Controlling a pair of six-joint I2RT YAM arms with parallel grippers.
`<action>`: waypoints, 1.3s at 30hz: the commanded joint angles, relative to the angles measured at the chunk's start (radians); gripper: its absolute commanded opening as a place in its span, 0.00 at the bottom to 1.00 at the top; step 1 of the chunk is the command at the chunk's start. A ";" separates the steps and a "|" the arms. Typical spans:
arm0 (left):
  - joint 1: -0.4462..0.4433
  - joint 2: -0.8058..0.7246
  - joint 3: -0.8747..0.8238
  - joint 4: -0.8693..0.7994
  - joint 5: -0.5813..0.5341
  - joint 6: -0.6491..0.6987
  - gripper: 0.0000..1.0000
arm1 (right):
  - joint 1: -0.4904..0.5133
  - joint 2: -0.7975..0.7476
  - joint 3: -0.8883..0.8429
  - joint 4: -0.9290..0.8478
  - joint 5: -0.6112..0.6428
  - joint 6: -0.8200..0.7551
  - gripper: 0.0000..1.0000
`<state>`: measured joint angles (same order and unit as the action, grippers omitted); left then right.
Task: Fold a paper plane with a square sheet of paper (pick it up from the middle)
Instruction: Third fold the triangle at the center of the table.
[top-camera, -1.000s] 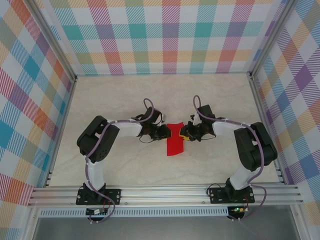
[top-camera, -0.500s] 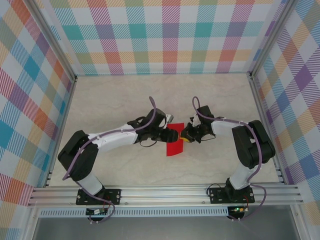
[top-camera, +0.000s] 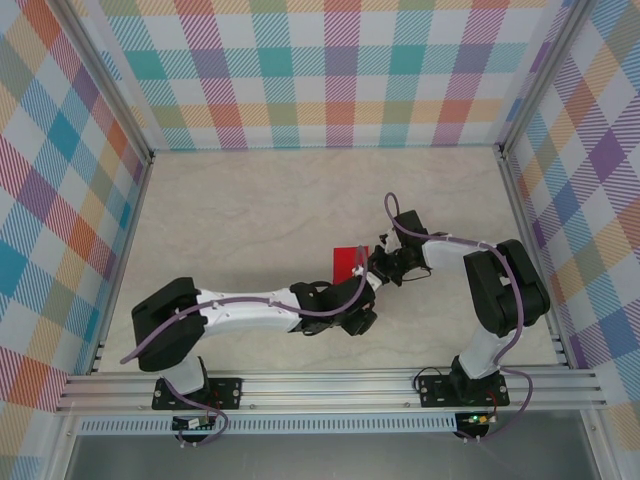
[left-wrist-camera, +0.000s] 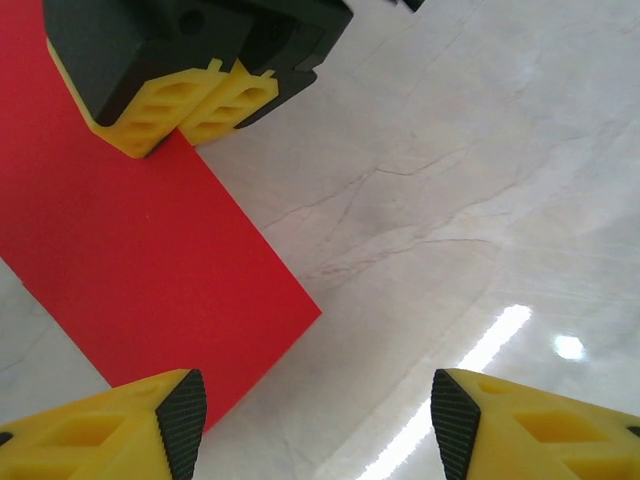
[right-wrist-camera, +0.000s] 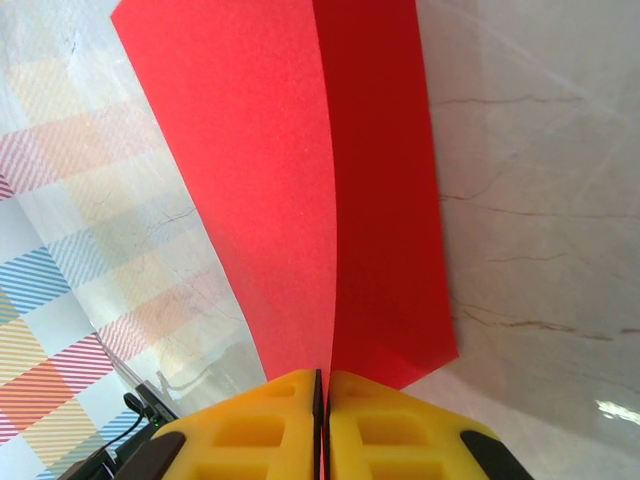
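The red sheet of paper (top-camera: 349, 259) lies folded lengthwise on the marble table, with two layers showing in the right wrist view (right-wrist-camera: 300, 180). My right gripper (right-wrist-camera: 322, 385) is shut on its edge, fingers pressed together over the paper; from above it sits at the sheet's right side (top-camera: 378, 268). My left gripper (left-wrist-camera: 315, 425) stands open just above the table near the sheet's near corner (left-wrist-camera: 150, 260), with nothing between its fingers. From above, the left arm reaches across from the left and its gripper (top-camera: 357, 300) hides the sheet's near part. The paper plane is only part folded.
Checked walls (top-camera: 320, 70) enclose the table on three sides. An aluminium rail (top-camera: 330, 385) with both arm bases runs along the near edge. Bare marble (top-camera: 250, 210) stretches to the far and left of the arms.
My left arm swung from the sheet's left side round to its near side. Its gripper has opened and let go of the paper. The right gripper stays shut on the sheet.
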<state>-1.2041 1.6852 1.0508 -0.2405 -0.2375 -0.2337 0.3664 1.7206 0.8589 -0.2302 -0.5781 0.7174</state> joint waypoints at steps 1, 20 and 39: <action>-0.033 0.071 0.061 -0.065 -0.124 0.056 0.62 | -0.003 0.007 0.023 -0.024 -0.029 -0.004 0.10; -0.044 0.102 0.083 -0.048 -0.233 0.035 0.08 | -0.004 -0.006 0.021 -0.053 -0.010 -0.026 0.16; 0.211 -0.047 -0.092 0.108 0.284 -0.038 0.00 | -0.041 -0.117 0.100 -0.172 0.135 -0.104 0.34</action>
<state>-1.0210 1.6669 0.9794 -0.1734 -0.0830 -0.2455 0.3252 1.6024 0.9360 -0.3920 -0.4305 0.6388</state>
